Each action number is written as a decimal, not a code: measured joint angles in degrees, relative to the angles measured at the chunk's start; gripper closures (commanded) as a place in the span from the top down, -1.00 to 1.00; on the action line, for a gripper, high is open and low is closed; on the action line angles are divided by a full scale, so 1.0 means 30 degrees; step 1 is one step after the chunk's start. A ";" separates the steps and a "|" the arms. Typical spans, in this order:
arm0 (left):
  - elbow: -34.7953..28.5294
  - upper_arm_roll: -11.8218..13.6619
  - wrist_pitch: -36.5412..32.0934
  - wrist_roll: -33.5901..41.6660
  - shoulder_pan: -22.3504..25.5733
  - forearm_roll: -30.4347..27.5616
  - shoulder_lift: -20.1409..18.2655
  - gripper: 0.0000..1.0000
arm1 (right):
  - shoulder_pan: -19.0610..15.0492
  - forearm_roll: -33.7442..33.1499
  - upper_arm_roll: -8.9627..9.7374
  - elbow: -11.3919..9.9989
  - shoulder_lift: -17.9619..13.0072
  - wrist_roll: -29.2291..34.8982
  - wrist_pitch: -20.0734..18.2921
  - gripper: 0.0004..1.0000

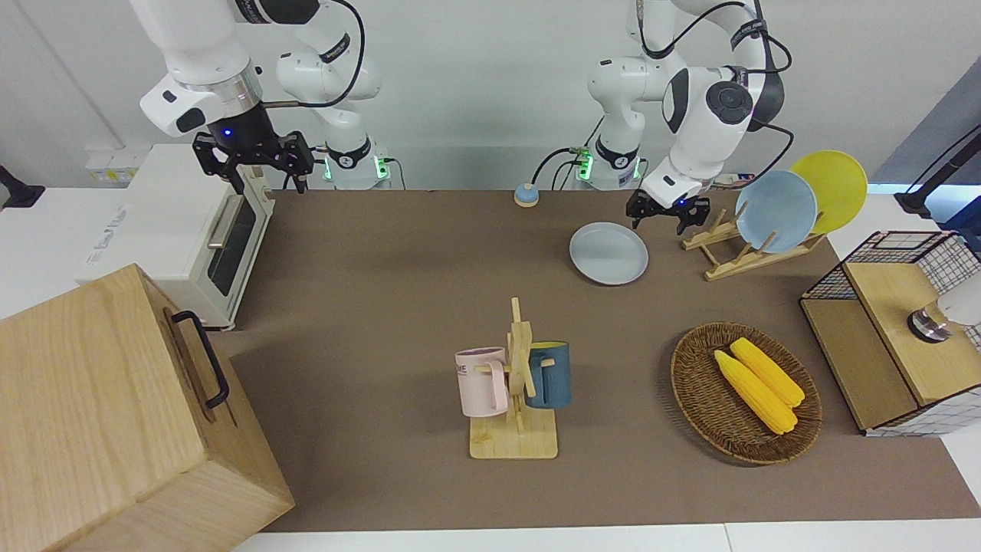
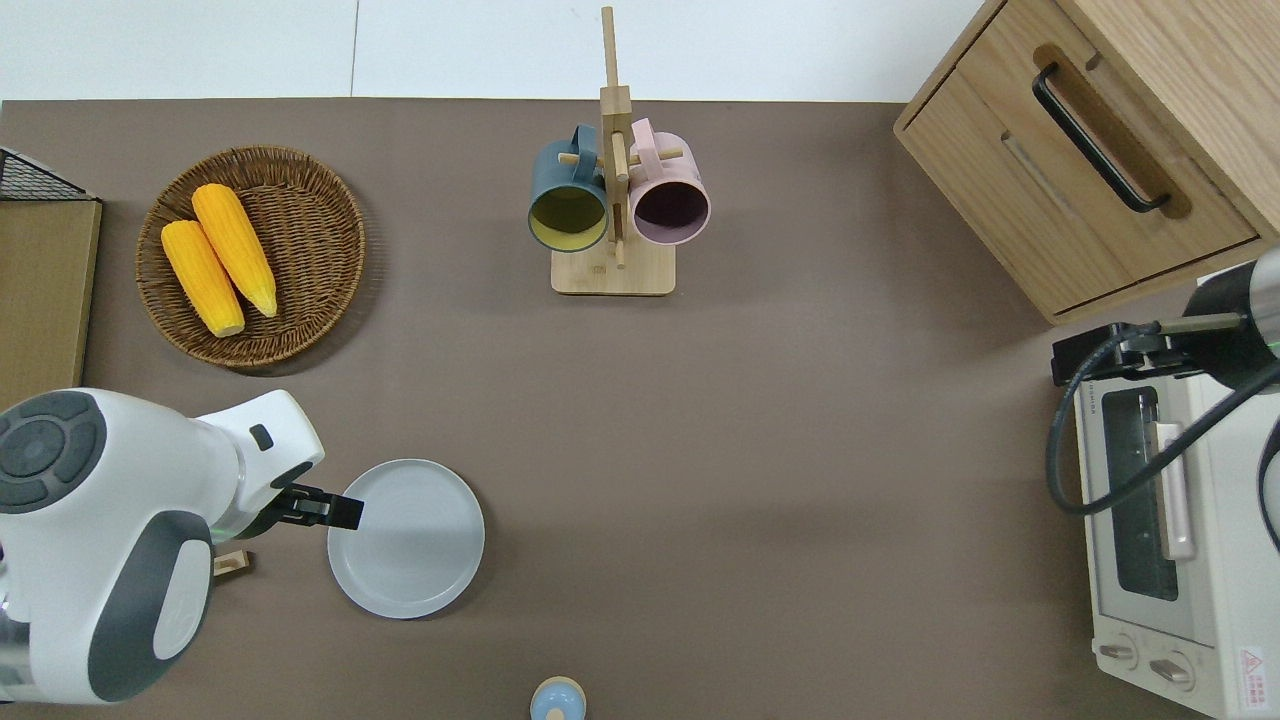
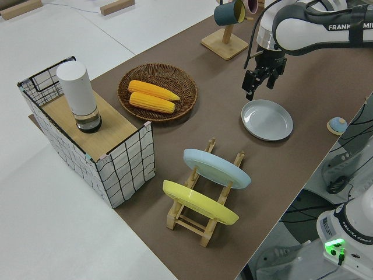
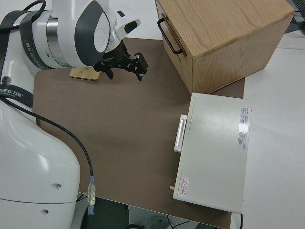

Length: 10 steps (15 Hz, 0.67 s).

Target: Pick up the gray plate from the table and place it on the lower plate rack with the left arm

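The gray plate [image 1: 608, 253] lies flat on the brown mat; it also shows in the overhead view [image 2: 406, 538] and the left side view [image 3: 267, 119]. My left gripper [image 1: 657, 218] is open and empty, hanging over the plate's rim on the side toward the rack [image 2: 340, 510] [image 3: 259, 81]. The lower plate rack [image 1: 736, 249] stands toward the left arm's end of the table and holds a sky-blue plate [image 1: 775, 211] and a yellow plate [image 1: 831, 188]; its low end [image 3: 239, 158] holds nothing. My right gripper [image 1: 253, 165] is parked and open.
A mug stand [image 1: 515, 383] with two mugs, a wicker basket [image 1: 690, 383] with two corn cobs, a wire crate [image 1: 897, 330], a toaster oven [image 1: 191, 230], a wooden drawer cabinet [image 1: 115, 414] and a small blue bell [image 1: 526, 195] stand around the mat.
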 measured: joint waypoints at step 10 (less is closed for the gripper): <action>-0.3405 -0.0452 0.3898 -0.0973 -0.0050 0.0001 -0.0529 1.00 | 0.0000 0.0000 0.0000 0.0000 0.0000 0.0000 0.0000 0.97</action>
